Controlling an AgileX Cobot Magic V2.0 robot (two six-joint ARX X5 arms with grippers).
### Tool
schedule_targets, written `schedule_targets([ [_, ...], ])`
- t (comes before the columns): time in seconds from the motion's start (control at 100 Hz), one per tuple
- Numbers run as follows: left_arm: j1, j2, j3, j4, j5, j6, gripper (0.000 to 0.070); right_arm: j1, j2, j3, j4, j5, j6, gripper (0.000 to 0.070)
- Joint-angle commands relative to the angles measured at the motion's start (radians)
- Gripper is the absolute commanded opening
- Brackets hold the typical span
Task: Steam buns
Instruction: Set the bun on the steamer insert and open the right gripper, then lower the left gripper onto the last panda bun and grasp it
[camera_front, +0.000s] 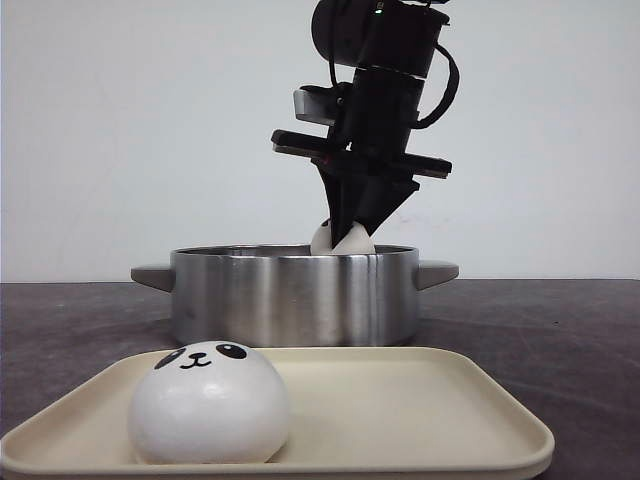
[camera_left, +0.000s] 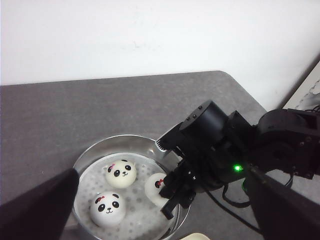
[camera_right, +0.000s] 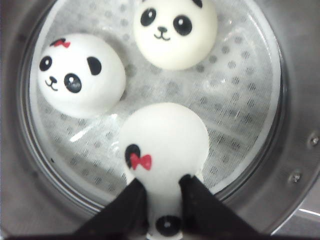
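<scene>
1. Now, on the left of the front view, one bun (camera_front: 209, 403) with a panda face sits on the cream tray (camera_front: 420, 420), close to the camera. It is not in the pot yet.
2. The left gripper (camera_left: 160, 220) looks down from above the pot. Only dark bits of its fingers show at the lower edge of its own view, but they are far apart, so it is open. It does not seem to hold anything.
3. In the middle stands the shiny steel pot (camera_front: 293, 292), just behind the tray. Inside it lies a white steamer sheet with little holes (camera_right: 235, 95).
4. Two buns already rest on that sheet: both with a bow (camera_right: 77, 75). They sit near each other but apart.
5. The right gripper (camera_right: 162, 192) reaches down into the pot. Its two black fingers (camera_right: 131, 207) pinch a third bun (camera_right: 165, 142), also with a bow, and squash its end a little.
6. I think the step now is putting this third bun down onto the sheet. It is still held up at the pot's rim, clear of the sheet, beside the pot wall.
7. Next, the right gripper should open softly, so the bun does not roll into the others, and then lift straight up.
8. After that, the last bun on the tray needs picking up and a spot in the free part of the sheet.
</scene>
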Motion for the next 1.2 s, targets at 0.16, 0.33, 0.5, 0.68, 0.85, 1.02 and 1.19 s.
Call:
schedule_targets([
  [0.16,-0.008,0.020,0.018,-0.032,-0.003,-0.003,0.0665,0.008,0.014,0.019,-0.014,0.000,-0.002,0.0429],
  [0.33,-0.008,0.058,0.018,-0.066,-0.002,-0.003,0.0665,0.001,0.010,0.021,-0.054,0.011,0.006,0.0429],
  [0.5,-0.014,0.126,0.008,-0.154,0.005,-0.003,0.0665,0.000,-0.034,0.021,-0.035,0.013,0.004,0.0429],
  [0.68,-0.045,0.195,-0.010,-0.167,0.006,-0.003,0.0665,-0.005,-0.068,0.021,-0.023,0.005,0.003,0.0432],
  [0.85,-0.093,0.237,-0.010,-0.140,0.009,-0.003,0.0665,-0.023,-0.068,0.021,-0.114,0.003,-0.016,0.0666],
  [1.02,-0.136,0.256,-0.010,-0.125,0.008,-0.008,0.0665,-0.026,-0.076,0.021,-0.123,0.007,-0.033,0.0694],
  [1.19,-0.154,0.257,-0.046,-0.137,0.004,-0.031,0.0665,-0.037,-0.151,0.021,-0.143,0.007,-0.037,0.0412],
])
